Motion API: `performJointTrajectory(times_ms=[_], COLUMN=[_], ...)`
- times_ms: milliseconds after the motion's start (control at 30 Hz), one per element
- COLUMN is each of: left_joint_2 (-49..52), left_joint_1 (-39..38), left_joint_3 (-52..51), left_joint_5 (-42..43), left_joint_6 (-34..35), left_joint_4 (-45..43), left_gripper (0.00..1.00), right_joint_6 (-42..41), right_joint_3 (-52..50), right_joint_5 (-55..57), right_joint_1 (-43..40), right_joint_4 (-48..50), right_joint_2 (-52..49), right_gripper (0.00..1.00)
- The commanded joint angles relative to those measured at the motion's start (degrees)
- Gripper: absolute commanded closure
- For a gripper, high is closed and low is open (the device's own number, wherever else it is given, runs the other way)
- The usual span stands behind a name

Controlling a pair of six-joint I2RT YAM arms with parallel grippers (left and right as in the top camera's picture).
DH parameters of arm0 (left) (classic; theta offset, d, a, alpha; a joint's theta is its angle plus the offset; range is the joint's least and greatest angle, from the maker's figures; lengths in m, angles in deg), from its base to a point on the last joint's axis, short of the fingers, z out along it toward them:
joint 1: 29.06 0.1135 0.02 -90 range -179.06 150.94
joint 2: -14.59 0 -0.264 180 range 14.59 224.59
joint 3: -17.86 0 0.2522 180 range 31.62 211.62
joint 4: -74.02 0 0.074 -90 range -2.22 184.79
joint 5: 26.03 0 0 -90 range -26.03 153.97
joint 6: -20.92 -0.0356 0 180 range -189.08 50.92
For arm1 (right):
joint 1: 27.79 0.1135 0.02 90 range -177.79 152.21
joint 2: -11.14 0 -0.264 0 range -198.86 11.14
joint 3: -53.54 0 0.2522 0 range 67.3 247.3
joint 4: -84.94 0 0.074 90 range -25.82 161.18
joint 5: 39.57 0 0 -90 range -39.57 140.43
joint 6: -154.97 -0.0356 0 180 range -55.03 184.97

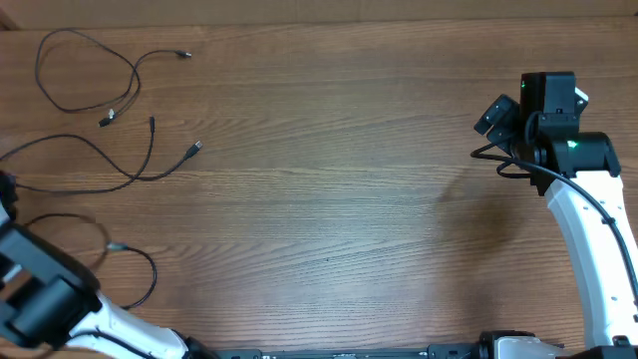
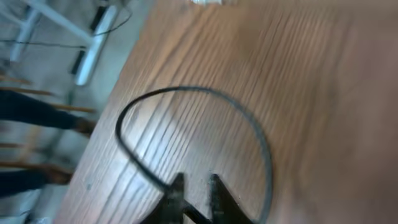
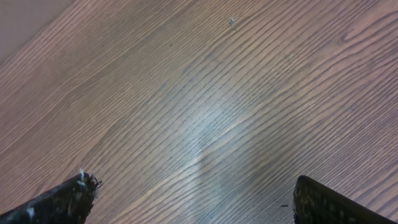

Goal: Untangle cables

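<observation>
Three thin black cables lie apart on the left of the wooden table (image 1: 329, 199). One cable (image 1: 137, 75) loops at the far left. A second cable (image 1: 130, 179) runs in from the left edge and ends in two plugs. The third cable (image 1: 152, 271) curls beside my left arm (image 1: 40, 299). In the left wrist view that cable (image 2: 205, 93) forms a loop and passes by the left finger (image 2: 176, 190), crossing low between the jaws. My left gripper (image 2: 195, 185) shows a narrow gap between its tips. My right gripper (image 3: 193, 193) stands wide open over bare wood, nothing between its fingers.
The right arm (image 1: 563, 150) stands at the right side with its own thicker black wire (image 1: 498, 160) beside it. The table's left edge (image 2: 118, 81) is close to the left gripper, and floor and furniture legs show beyond it.
</observation>
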Motion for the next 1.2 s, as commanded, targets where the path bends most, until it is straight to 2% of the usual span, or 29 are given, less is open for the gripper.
performJointTrajectory(times_ms=[0,100,167,233,267,300,333,367,500,633,700,733,800,867,1033,1167], left_joint_2=[6.78,10.12,11.08,10.95,10.82,10.73,10.73,10.69,10.01,7.80,6.67,6.49,6.38,6.82,6.82,6.82], left_joint_1=[0.31,0.31,0.31,0.31,0.31,0.31,0.31,0.31,0.22,0.22,0.31,0.31,0.28,0.07,-0.90,-2.91], left_joint_3=[-0.68,-0.68,-0.68,-0.52,0.13,1.68,2.69,4.72,14.40,22.03,23.06,23.08,23.08,22.86,18.71,13.64], left_joint_5=[3.74,9.68,13.51,14.10,14.05,14.03,13.86,13.55,15.50,24.92,28.46,29.51,35.41,41.86,53.40,50.82], left_joint_6=[-7.45,-11.98,-15.10,-16.17,-17.31,-19.17,-19.56,-19.54,-19.56,-22.16,-24.70,-26.23,-36.35,-44.65,-47.74,-52.28], left_joint_4=[0.50,0.46,0.44,0.50,0.94,2.38,3.37,5.62,12.96,16.00,15.87,15.67,14.27,13.77,14.14,13.79], left_gripper=[0.81,0.77,0.83,0.82,0.71,0.49,0.44,0.32,0.25,0.19,0.09,0.09,0.07,0.00,0.01,0.02], right_joint_6=[-0.20,-0.22,-0.20,-0.22,-0.22,-0.22,-0.22,-0.22,-0.22,-0.22,-0.22,-0.22,-0.20,-0.22,-0.22,-0.20], right_joint_3=[0.46,0.46,0.46,0.46,0.46,0.46,0.46,0.46,0.46,0.46,0.46,0.46,0.46,0.46,0.46,0.46], right_joint_5=[0.09,0.09,0.09,0.09,0.09,0.09,0.09,0.09,0.09,0.09,0.09,0.09,0.09,0.09,0.09,0.09], right_joint_1=[-0.07,-0.07,-0.07,-0.07,-0.07,-0.07,-0.07,-0.07,-0.07,-0.07,-0.07,-0.07,-0.07,-0.07,-0.07,-0.07], right_joint_4=[0.24,0.24,0.24,0.24,0.24,0.24,0.24,0.24,0.24,0.24,0.24,0.24,0.24,0.24,0.24,0.24], right_joint_2=[0.44,0.44,0.44,0.44,0.44,0.44,0.44,0.44,0.44,0.44,0.44,0.44,0.44,0.44,0.44,0.44], right_gripper=[0.00,0.00,0.00,0.00,0.00,0.00,0.00,0.00,0.00,0.00,0.00,0.00,0.00,0.00,0.00,0.00])
